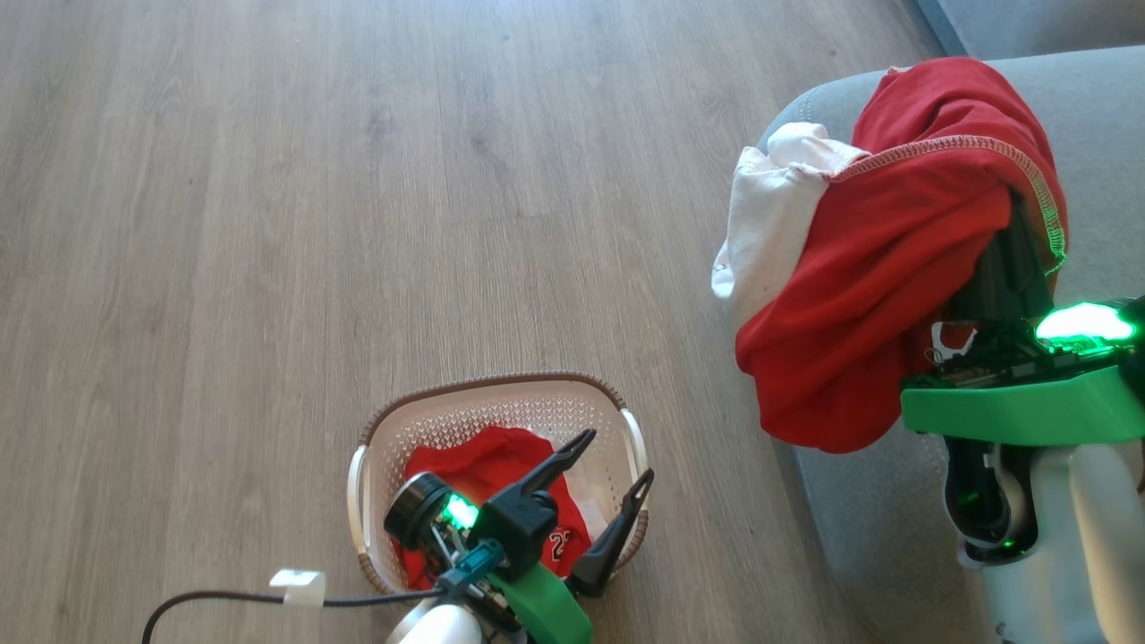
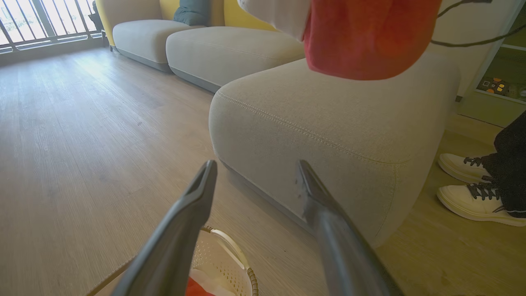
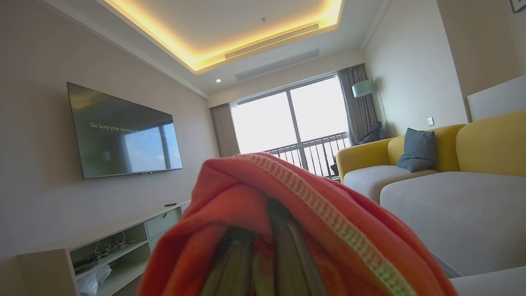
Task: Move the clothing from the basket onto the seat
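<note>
Roughly halfway, I reckon; nothing set down yet.
My right fingers (image 1: 1011,259) are clenched on a red-and-white garment (image 1: 894,268) above the grey sofa (image 1: 1100,134) corner. My left fingers (image 1: 559,461) are spread, empty, over the basket (image 1: 501,383), which holds a red jersey (image 1: 483,461).

The red garment (image 1: 877,268) covers the fingertips of the right gripper (image 1: 1009,259), so the contact point is not visible. The second garment (image 1: 483,461) in the basket (image 1: 537,394) is partly hidden behind the left gripper (image 1: 617,456); a "2" in its print is readable. The person (image 2: 511,164) is cut off above the shins by the picture edge.
</note>
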